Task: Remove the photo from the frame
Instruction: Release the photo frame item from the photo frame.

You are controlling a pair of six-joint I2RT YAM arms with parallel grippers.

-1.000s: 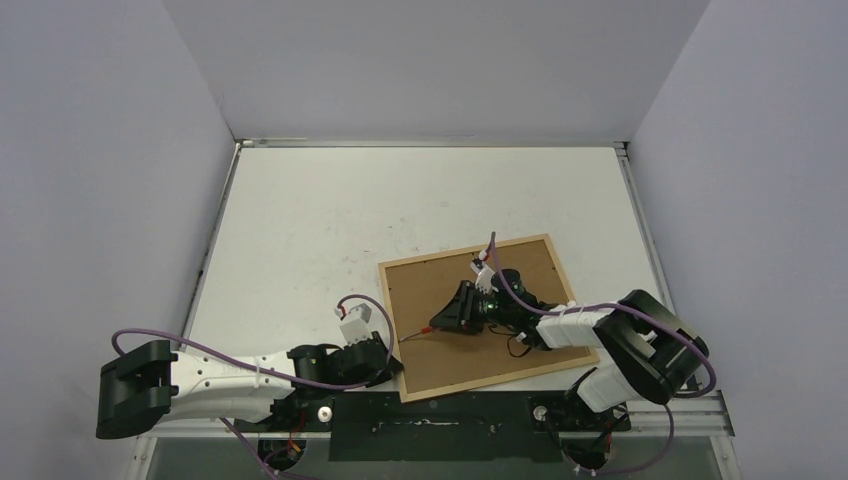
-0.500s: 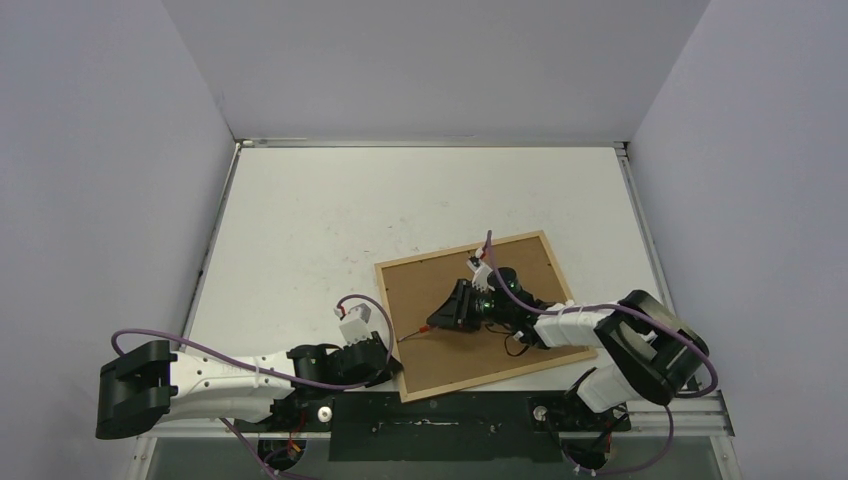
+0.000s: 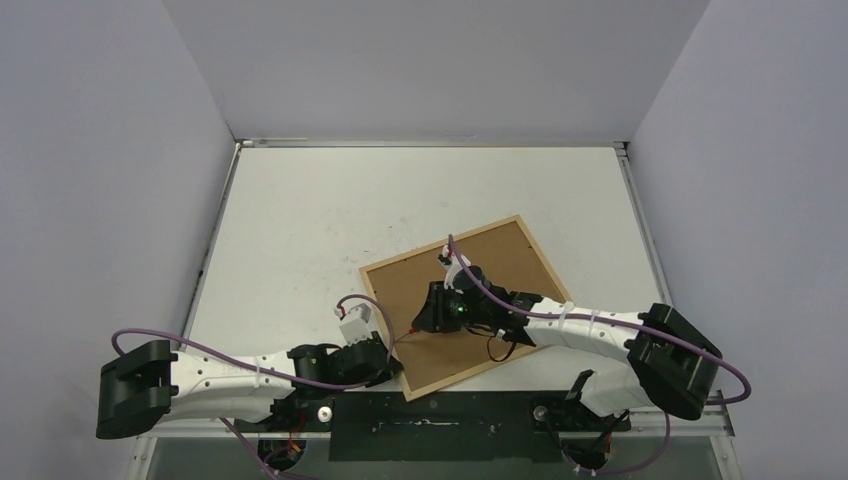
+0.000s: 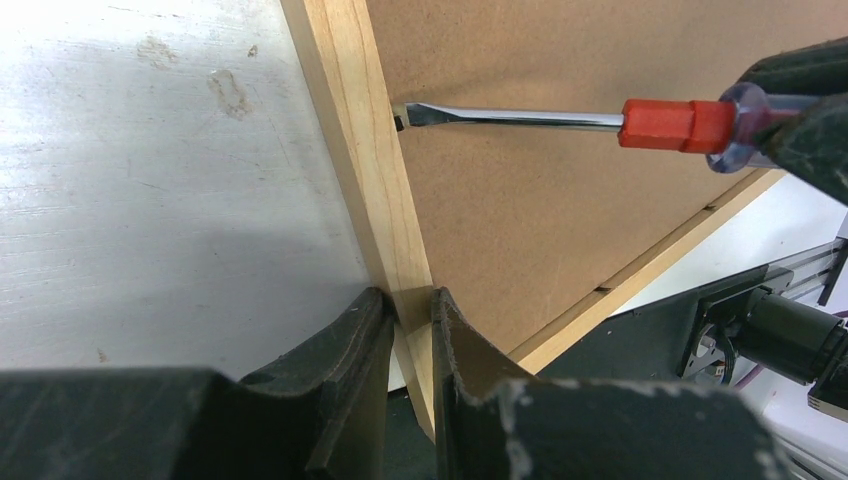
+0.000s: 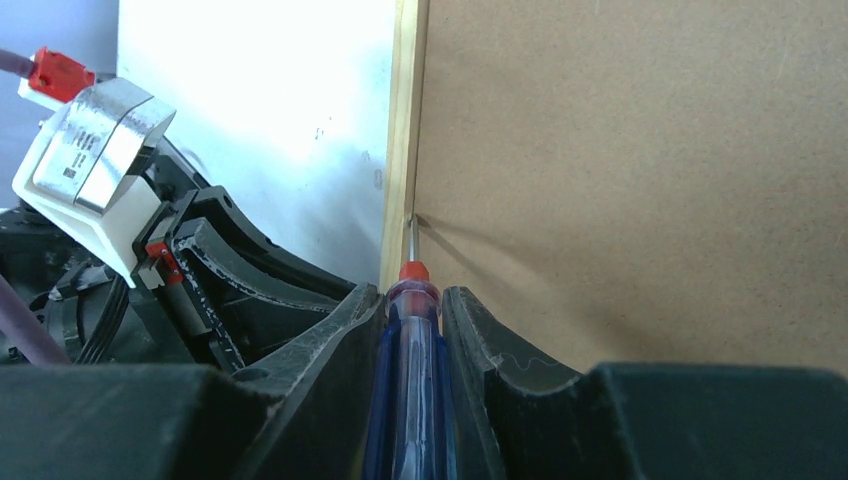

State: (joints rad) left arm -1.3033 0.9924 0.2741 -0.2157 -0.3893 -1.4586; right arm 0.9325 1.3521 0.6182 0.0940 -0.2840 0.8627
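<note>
Wooden frame (image 4: 365, 150) clamped; screwdriver (image 4: 600, 120) at seam.

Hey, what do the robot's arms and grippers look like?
The left arm and right arm have white links between chunky black joints, each trailed by a looping purple cable. The left gripper and right gripper have black, curved, scuffed fingers. A white block with a red plug sits on the left wrist.

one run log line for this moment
left gripper: shut on frame near corner | right gripper: shut on screwdriver | tip: at seam between frame and backing panel
</note>
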